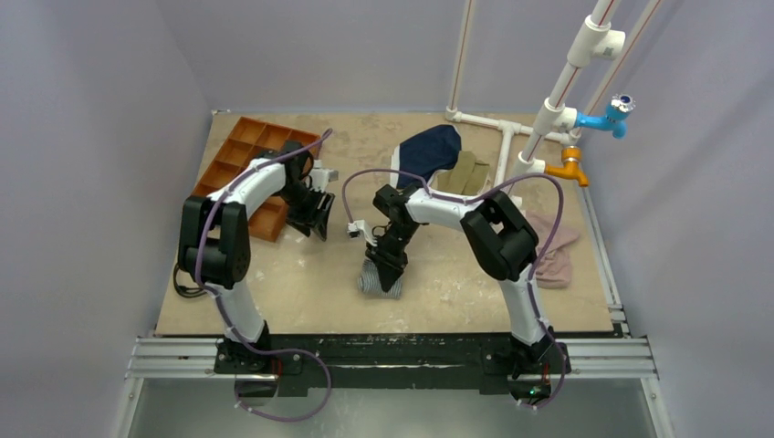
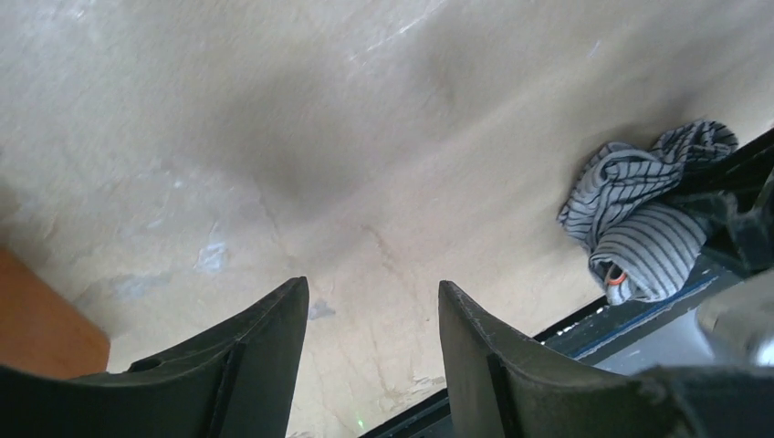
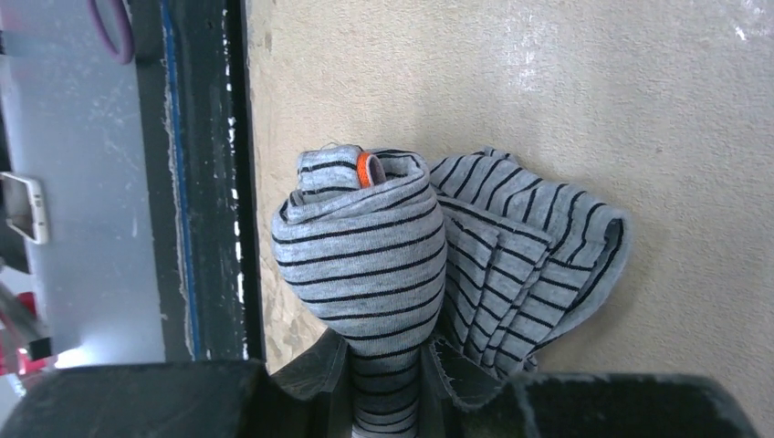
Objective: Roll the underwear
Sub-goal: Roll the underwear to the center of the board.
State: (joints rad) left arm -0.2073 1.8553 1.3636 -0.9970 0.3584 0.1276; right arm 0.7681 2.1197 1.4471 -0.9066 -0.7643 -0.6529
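The underwear point(image 3: 365, 255), grey with thin dark stripes, lies bunched on the tan table near its front edge. One part is wound into a thick roll, and a looser folded flap point(image 3: 538, 265) lies beside it. My right gripper point(image 3: 388, 374) is shut on the near end of that roll, which is squeezed between its jaws. From above, the right gripper point(image 1: 388, 263) points down onto the bundle point(image 1: 379, 281). My left gripper point(image 2: 372, 287) hovers open over bare table, well left of the underwear point(image 2: 639, 228), with nothing between its fingers. From above, it point(image 1: 310, 219) sits beside the orange tray.
An orange compartment tray point(image 1: 242, 164) stands at the back left. A navy garment point(image 1: 429, 151) and an olive-tan one point(image 1: 467, 172) lie at the back. A pink cloth point(image 1: 552, 257) lies at the right edge. White pipes point(image 1: 511, 146) rise at the back right. The black front rail point(image 3: 205, 182) runs close to the underwear.
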